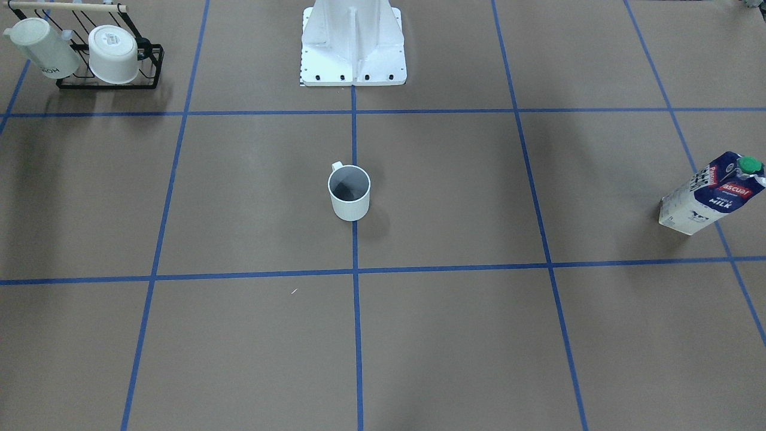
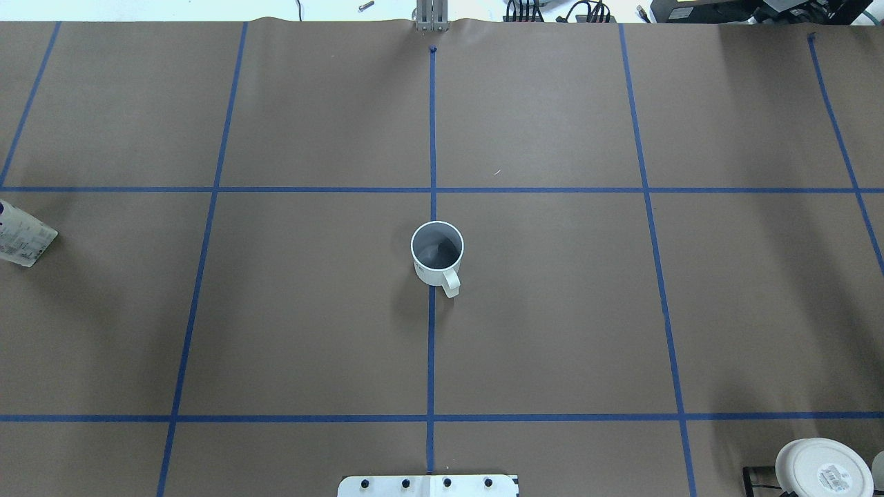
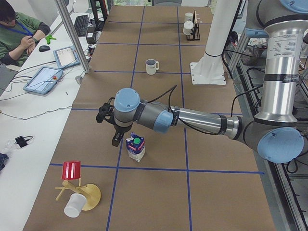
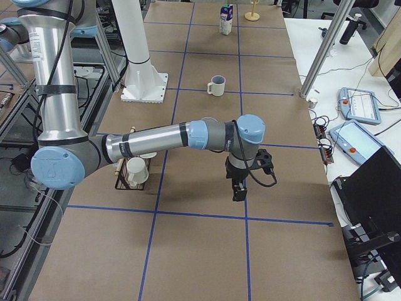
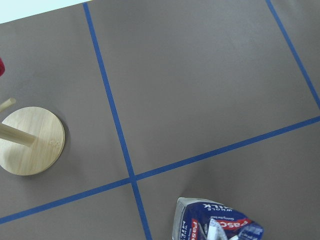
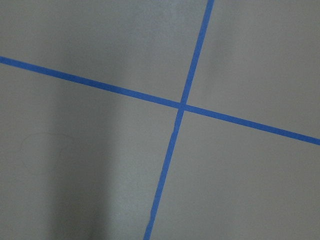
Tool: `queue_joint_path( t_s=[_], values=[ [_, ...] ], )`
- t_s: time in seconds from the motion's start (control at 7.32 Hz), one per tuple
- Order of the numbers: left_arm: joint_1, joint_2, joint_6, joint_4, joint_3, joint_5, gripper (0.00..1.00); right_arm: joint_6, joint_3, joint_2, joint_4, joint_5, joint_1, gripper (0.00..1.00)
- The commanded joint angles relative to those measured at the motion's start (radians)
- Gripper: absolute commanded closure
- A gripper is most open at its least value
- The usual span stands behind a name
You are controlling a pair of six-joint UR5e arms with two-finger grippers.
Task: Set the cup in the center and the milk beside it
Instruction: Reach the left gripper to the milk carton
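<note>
The cup (image 2: 436,252), white with a dark grey inside, stands upright on the vertical tape line in the center (image 2: 539,304); it also shows in the front view (image 1: 349,191). The milk (image 1: 712,194), a navy-and-white carton with a green cap, stands far out on the robot's left side (image 3: 135,147), and its top shows in the left wrist view (image 5: 215,222). My left gripper (image 3: 116,140) hangs close beside the carton, apart from it; I cannot tell its state. My right gripper (image 4: 239,191) hovers over bare table, far from both; I cannot tell its state.
A black rack (image 1: 108,60) with two pale mugs sits at the robot's right end. A wooden stand (image 3: 72,185) with a red cup and a white cup lies beyond the milk. The white robot base (image 1: 353,48) stands behind the cup. An operator (image 3: 14,33) sits at the side desk.
</note>
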Motion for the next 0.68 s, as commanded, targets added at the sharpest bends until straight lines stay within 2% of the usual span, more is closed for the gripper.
queue_joint_path(
  t_s=[0.0, 0.14, 0.27, 0.55],
  values=[
    [0.11, 0.024, -0.082, -0.051, -0.04, 0.057, 0.01, -0.013, -0.007, -0.038, 0.042, 0.02, 0.012, 0.0],
    [0.159, 0.068, -0.082, -0.144, -0.037, 0.137, 0.01, -0.015, -0.007, -0.041, 0.04, 0.022, 0.012, 0.0],
    [0.197, 0.094, -0.082, -0.173, -0.034, 0.168, 0.01, -0.013, -0.01, -0.041, 0.042, 0.022, 0.012, 0.0],
    [0.205, 0.137, -0.068, -0.176, -0.036, 0.167, 0.01, -0.013, -0.01, -0.041, 0.042, 0.022, 0.012, 0.0]
  ],
)
